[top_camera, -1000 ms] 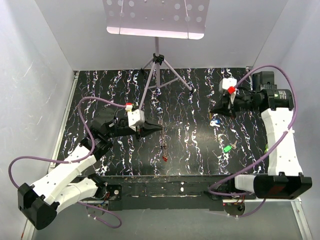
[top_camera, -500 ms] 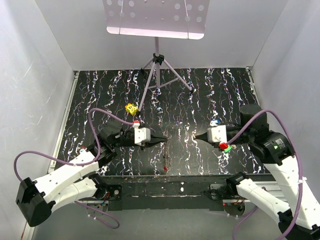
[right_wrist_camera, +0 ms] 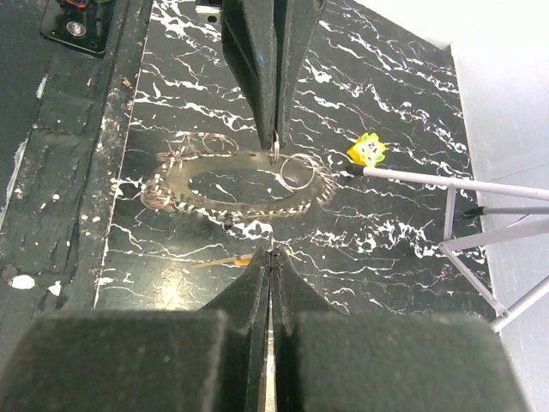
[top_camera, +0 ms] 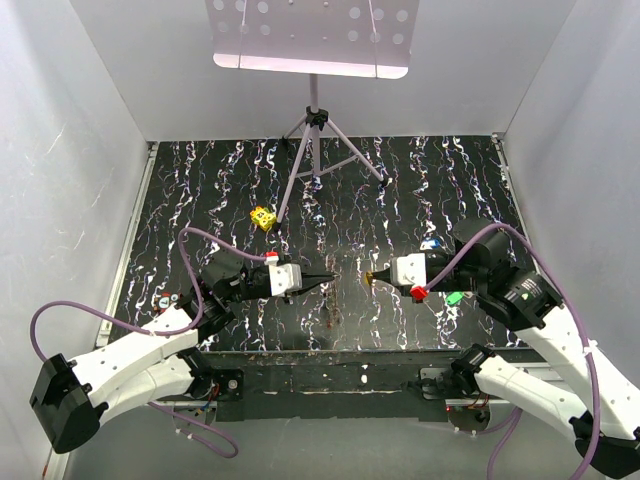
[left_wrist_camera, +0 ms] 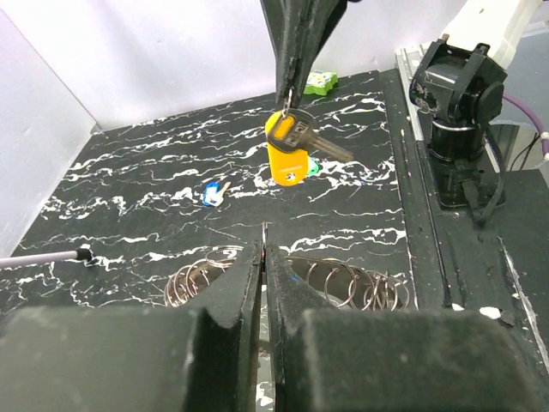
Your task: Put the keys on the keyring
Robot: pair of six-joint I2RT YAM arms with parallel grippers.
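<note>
Over the marbled table [top_camera: 200, 200], left tool [top_camera: 329, 277] grips keyring [left_wrist_camera: 343, 283], right tool [top_camera: 371, 277] grips orange key [left_wrist_camera: 287, 159].

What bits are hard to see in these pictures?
Top view: the keyring is too thin against the streaky table.
Left wrist view: the left tool's own fingers hide the keyring's middle.
Right wrist view: the right tool's fingers hide part of the orange key's head.

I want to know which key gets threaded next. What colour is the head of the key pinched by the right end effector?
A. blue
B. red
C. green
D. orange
D: in the left wrist view the right end effector is closed on the orange key, holding it in the air, while the blue key and the green key lie on the table.
</note>
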